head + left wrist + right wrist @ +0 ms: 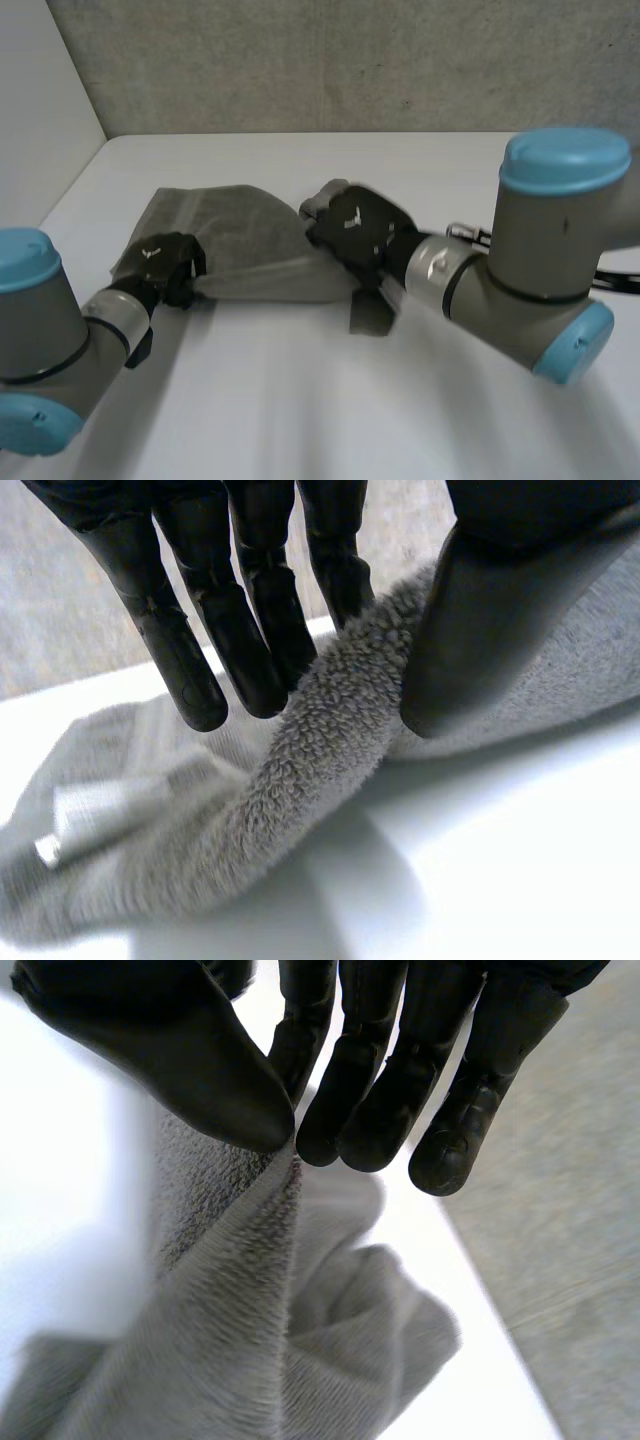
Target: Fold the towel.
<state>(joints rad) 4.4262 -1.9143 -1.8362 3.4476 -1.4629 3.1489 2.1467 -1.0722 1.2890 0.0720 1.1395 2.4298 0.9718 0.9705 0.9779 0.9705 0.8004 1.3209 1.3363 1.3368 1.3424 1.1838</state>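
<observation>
The grey towel (240, 235) lies crumpled on the white table (300, 410), left of the frame's centre in the head view; its far part rests flat, while its near edge is drawn into a band stretched between the two hands. The left hand (165, 262) sits at the lower-left end of that band, at the towel's left edge; the right hand (355, 225) sits at the band's right end, near the middle of the frame. The left arm (60, 330) enters from the lower left corner; the right arm (540, 270) comes in from the right side; a grey wall (350, 60) fills the top of the frame.

In the left wrist view the hand's straight fingers (250, 620) stand on one side of a thick fold of towel and its thumb (480, 610) presses on the other, so the fold is pinched between them. In the right wrist view the thumb (190, 1050) meets the fingers (380, 1100) on a raised edge of towel, nipping it at the fingertips; the cloth hangs away below in loose folds.
</observation>
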